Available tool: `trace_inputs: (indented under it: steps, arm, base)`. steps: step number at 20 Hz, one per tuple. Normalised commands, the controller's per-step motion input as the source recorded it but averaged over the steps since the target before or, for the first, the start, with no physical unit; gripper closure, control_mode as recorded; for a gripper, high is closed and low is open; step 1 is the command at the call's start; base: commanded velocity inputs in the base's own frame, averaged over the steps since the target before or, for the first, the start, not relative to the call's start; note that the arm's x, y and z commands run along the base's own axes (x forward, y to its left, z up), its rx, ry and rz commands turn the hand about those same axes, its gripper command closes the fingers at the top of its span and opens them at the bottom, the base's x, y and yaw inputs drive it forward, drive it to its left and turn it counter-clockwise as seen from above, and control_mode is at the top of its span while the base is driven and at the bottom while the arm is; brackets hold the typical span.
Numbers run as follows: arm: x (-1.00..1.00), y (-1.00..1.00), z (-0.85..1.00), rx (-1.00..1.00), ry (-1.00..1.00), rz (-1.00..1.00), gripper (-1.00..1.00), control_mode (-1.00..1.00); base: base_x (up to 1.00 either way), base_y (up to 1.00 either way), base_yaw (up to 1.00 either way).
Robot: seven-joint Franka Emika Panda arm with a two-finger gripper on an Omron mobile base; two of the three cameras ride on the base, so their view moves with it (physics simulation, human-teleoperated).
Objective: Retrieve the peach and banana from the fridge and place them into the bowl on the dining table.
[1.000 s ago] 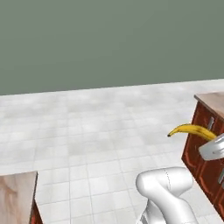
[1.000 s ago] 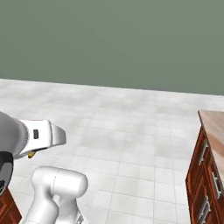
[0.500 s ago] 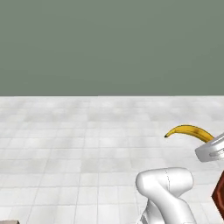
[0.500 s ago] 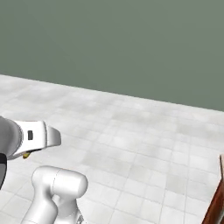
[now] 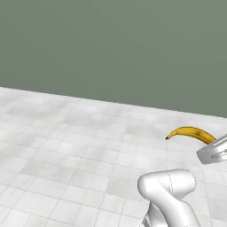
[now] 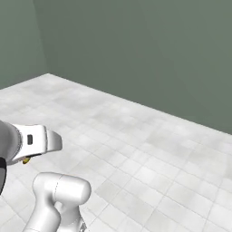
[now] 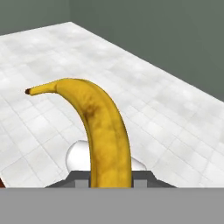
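Note:
The banana [image 7: 105, 135], curved and bright yellow with brown flecks, stands up between my fingers in the hand view, its dark tip pointing left. My gripper [image 7: 110, 183] is shut on its lower end. In the left base view the banana [image 5: 190, 133] sticks out to the left of my hand at the right edge, high above the floor. A sliver of the banana [image 6: 26, 159] peeks out below my hand in the right base view. The peach, fridge, bowl and dining table are out of view.
White tiled floor [image 5: 66, 146] stretches ahead to a plain grey-green wall [image 5: 111, 48]. Two walls meet in a corner [image 6: 34, 41] at the left of the right base view.
The whole picture has swung: the base has turned, and the brown cabinets and counter have slid out of both base views. The banana stays in my shut gripper.

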Motion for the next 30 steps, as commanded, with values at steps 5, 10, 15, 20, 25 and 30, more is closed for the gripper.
trace_inputs:
  steps: [5, 10, 15, 20, 25, 30]
  arm:
    - [0.0, 0.0, 0.0, 0.0, 0.0, 0.0, 1.0, 1.0]
    - [0.0, 0.0, 0.0, 0.0, 0.0, 0.0, 1.0, 1.0]
    - [0.0, 0.0, 0.0, 0.0, 0.0, 0.0, 1.0, 1.0]
    - [0.0, 0.0, 0.0, 0.0, 0.0, 0.0, 1.0, 1.0]
    - [0.0, 0.0, 0.0, 0.0, 0.0, 0.0, 1.0, 1.0]
    - [0.0, 0.0, 0.0, 0.0, 0.0, 0.0, 1.0, 1.0]
  base:
    - [1.0, 0.0, 0.44]
    - [1.0, 0.1, 0.44]
    - [1.0, 0.02, 0.51]
    - [1.0, 0.0, 0.55]
    - [1.0, 0.0, 0.54]
    - [1.0, 0.0, 0.52]
